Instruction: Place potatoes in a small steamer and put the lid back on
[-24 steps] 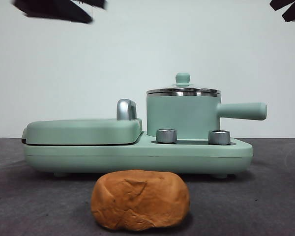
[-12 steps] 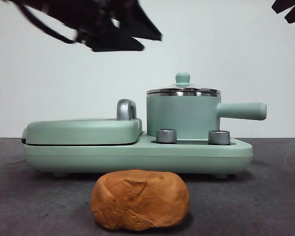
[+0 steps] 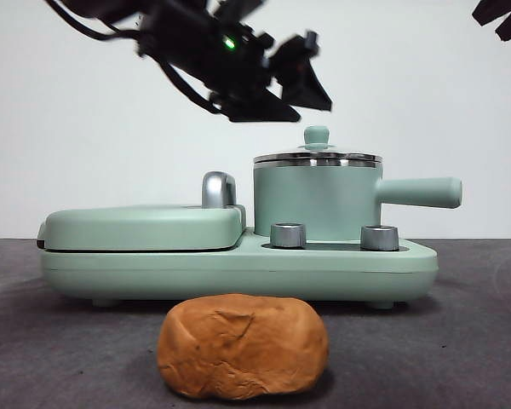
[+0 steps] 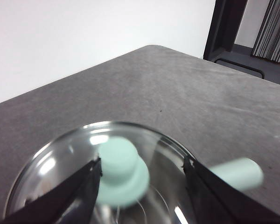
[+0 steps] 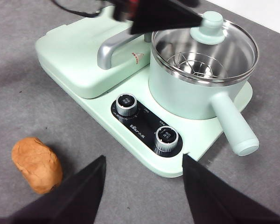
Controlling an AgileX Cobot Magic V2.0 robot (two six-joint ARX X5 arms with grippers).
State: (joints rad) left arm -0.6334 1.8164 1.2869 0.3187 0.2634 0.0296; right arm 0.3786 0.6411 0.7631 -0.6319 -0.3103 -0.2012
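Note:
The potato (image 3: 243,347), an orange-brown wrinkled lump, lies on the grey table in front of the appliance; it also shows in the right wrist view (image 5: 37,164). The small steamer (image 3: 315,200) stands on the appliance's right side, its handle pointing right. The glass lid (image 3: 317,156) sits on it, with its mint knob (image 4: 121,170) on top. My left gripper (image 3: 302,102) hovers just above and left of the knob, open, its jaws still above the knob (image 4: 142,163) without touching. My right gripper (image 5: 143,158) is open and empty, high above the table.
The mint-green base (image 3: 238,273) carries a closed flat griddle cover (image 3: 145,226) with a silver handle (image 3: 219,189) on the left. Two steel dials (image 3: 288,235) (image 3: 380,238) sit in front of the pot. The right arm shows as a black tip (image 3: 501,17) at the top right.
My left arm has swung in from the top left, moving right and down to just above the lid's knob. The potato, pot and lid have not moved.

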